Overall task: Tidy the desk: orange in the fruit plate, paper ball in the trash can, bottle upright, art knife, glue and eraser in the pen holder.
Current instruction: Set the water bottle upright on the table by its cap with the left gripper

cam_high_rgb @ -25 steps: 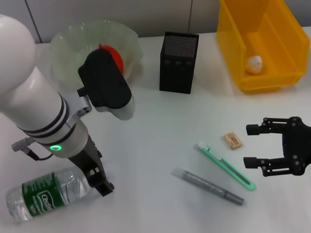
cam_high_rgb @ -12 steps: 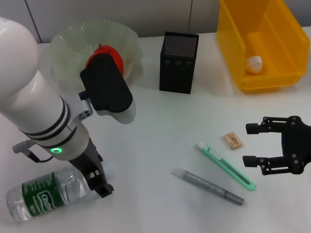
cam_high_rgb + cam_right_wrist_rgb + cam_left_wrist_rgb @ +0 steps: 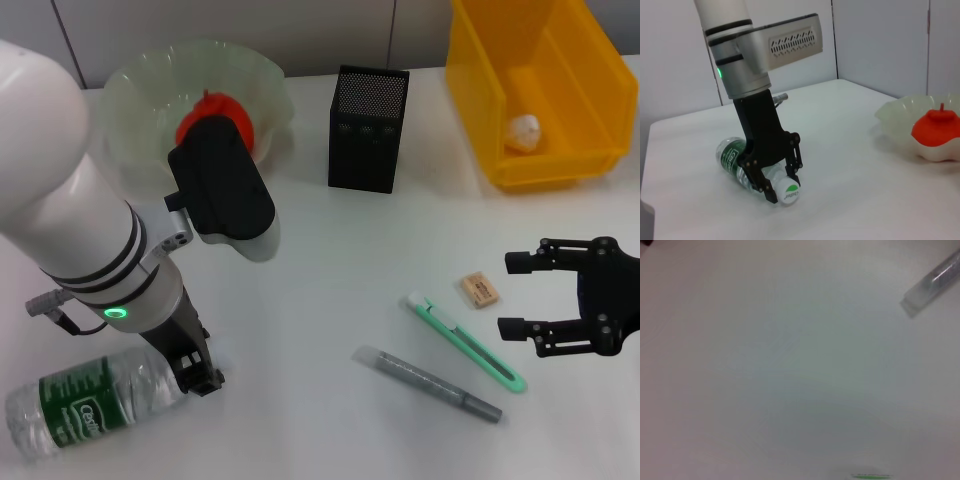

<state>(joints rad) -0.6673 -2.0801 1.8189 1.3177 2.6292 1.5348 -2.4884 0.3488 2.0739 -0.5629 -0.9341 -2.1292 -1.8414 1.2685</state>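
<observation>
From my head view the left arm (image 3: 90, 250) hides the bottle's (image 3: 85, 400) neck and part of the orange (image 3: 200, 110). The glue (image 3: 935, 282) runs off the left wrist view at two o'clock.

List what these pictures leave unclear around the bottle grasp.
- Bottle cap end, head view: hidden by the left gripper.
- Finger contact on the neck, right wrist view: fingers straddle it, closure unclear.
- Left wrist view: only table, a pen tip and a sliver of the bottle cap, cut by the edge.
</observation>
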